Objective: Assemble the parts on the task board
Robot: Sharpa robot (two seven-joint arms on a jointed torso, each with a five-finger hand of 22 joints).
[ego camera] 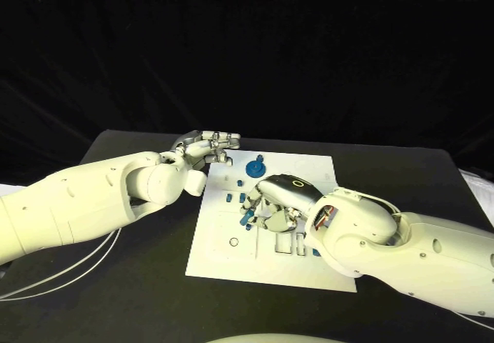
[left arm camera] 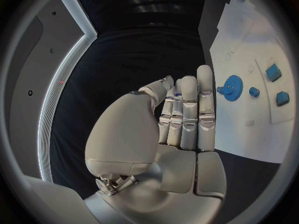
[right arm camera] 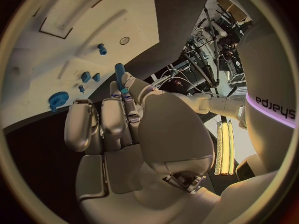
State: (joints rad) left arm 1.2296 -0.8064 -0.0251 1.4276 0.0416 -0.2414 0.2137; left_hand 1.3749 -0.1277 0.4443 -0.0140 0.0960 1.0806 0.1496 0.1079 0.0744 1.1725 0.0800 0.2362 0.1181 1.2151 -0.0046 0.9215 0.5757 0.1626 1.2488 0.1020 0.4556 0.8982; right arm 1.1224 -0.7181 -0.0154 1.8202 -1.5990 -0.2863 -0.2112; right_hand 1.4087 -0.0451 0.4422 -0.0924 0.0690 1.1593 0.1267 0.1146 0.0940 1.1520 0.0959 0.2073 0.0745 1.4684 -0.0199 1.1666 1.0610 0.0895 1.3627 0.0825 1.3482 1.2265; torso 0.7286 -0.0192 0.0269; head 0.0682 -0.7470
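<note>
The white task board (ego camera: 270, 254) lies mid-table. My right hand (ego camera: 272, 207) hovers over its middle and pinches a long blue peg (right arm camera: 119, 73) between thumb and fingers. A blue gear (ego camera: 255, 168) sits near the board's far edge, with small blue parts (ego camera: 240, 198) beside the right hand. My left hand (ego camera: 210, 148) is at the board's far left corner, fingers straight and together, thumb pressed against them. No blue part shows in that pinch. From the left wrist, the gear (left arm camera: 233, 88) and two blue blocks (left arm camera: 273, 72) lie beyond the fingers.
Recessed outlines and a round hole (right arm camera: 124, 40) mark the board (right arm camera: 74, 35). A short blue peg (right arm camera: 101, 48) and two small blocks (right arm camera: 85, 76) stand on it. Black table (ego camera: 134, 286) surrounds the board; white cables (ego camera: 62, 275) trail at the left.
</note>
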